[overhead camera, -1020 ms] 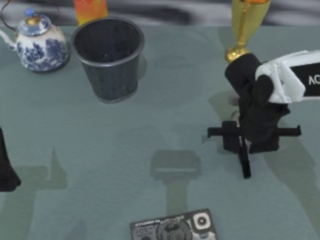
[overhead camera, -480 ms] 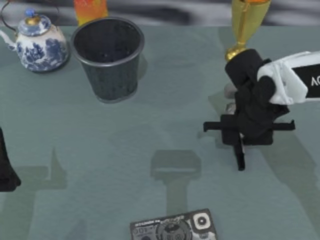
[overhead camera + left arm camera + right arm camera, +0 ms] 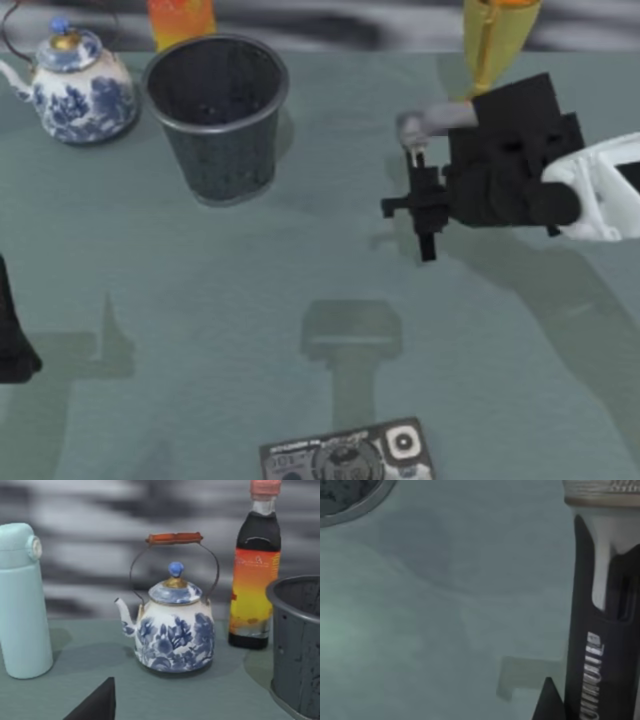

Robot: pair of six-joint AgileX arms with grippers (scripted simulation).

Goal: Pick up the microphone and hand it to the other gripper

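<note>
The microphone point(image 3: 412, 128) hangs above the right half of the table, grey head toward the back and black handle end pointing to the front. My right gripper point(image 3: 421, 205) is shut on its handle, left of the white arm shell. In the right wrist view the microphone point(image 3: 600, 630) runs along beside one dark fingertip point(image 3: 549, 702), with its mesh head at the frame's edge. The other gripper, my left gripper point(image 3: 12, 345), is parked at the table's left edge. Only one of its fingertips point(image 3: 100, 705) shows in the left wrist view, far to the side, with bare table beside it.
A dark bin point(image 3: 215, 115) stands at the back, left of centre, beside a blue-and-white teapot point(image 3: 75, 85) and a sauce bottle point(image 3: 180, 18). A gold trophy point(image 3: 490, 45) rises behind the right gripper. A pale blue flask point(image 3: 22, 600) stands near the teapot. A black printed box point(image 3: 350, 455) lies at the front.
My right gripper has lifted the microphone and carried it left and toward the back, turning so the grey head now shows. The left arm has stayed still.
</note>
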